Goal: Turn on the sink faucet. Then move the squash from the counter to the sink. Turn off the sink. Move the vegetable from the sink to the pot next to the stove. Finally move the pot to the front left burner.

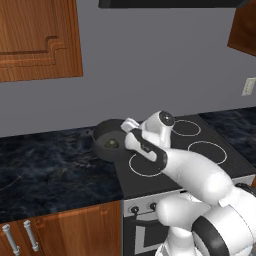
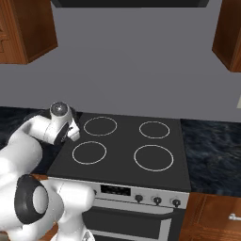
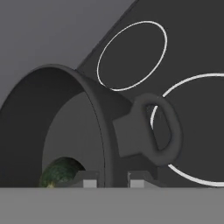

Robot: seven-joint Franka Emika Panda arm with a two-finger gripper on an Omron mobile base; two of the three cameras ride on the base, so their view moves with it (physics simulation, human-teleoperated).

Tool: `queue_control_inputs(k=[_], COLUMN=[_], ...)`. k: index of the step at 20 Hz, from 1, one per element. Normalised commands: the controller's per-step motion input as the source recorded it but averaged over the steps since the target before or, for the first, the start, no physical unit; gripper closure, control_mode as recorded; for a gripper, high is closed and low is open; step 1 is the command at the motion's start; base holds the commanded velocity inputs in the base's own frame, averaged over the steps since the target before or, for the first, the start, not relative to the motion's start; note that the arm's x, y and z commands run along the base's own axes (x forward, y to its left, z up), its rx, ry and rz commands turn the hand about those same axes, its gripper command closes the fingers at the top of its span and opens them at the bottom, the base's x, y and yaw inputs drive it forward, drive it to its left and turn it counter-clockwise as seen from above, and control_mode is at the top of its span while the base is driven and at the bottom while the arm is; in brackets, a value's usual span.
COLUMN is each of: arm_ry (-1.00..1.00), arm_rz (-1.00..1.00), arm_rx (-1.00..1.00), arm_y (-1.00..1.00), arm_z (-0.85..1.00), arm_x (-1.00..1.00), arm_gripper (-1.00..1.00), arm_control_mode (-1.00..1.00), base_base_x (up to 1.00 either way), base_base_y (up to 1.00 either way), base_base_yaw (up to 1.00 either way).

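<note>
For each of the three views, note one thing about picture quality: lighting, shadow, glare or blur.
Left base view: flat, even light, no glare on the stove; the squash sits dim inside the pot. Right base view: sharp throughout, soft shading on the wall. Hand view: the pot's handle looms large and slightly soft-edged.

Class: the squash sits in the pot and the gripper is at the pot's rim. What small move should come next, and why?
Probably lift slightly and carry the pot right toward the front left burner. The gripper looks shut on the rim beside a handle, the squash is inside, and the pot sits at the stove's left edge.
</note>
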Motion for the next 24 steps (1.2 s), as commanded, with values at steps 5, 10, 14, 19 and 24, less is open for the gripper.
queue_control_inputs(k=[5,10,14,19,24], arm_ry=[0.08,0.1,0.1,0.04,0.02], arm_rz=[-0.16,-0.12,-0.07,-0.01,0.0], arm_rx=[0.0,-0.01,0.0,0.0,0.0], arm_y=[-0.41,-0.37,-0.4,-0.47,-0.43], arm_z=[0.36,0.11,0.0,0.0,-0.07], arm_x=[-0.34,-0.38,-0.43,-0.41,-0.26], arm_gripper=[1.0,1.0,1.0,1.0,1.0], arm_control_mode=[-1.0,-1.0,-1.0,-1.0,-1.0], base_base_x=[0.0,0.0,0.0,0.0,0.0], base_base_y=[0.0,0.0,0.0,0.0,0.0], base_base_yaw=[0.0,0.0,0.0,0.0,0.0])
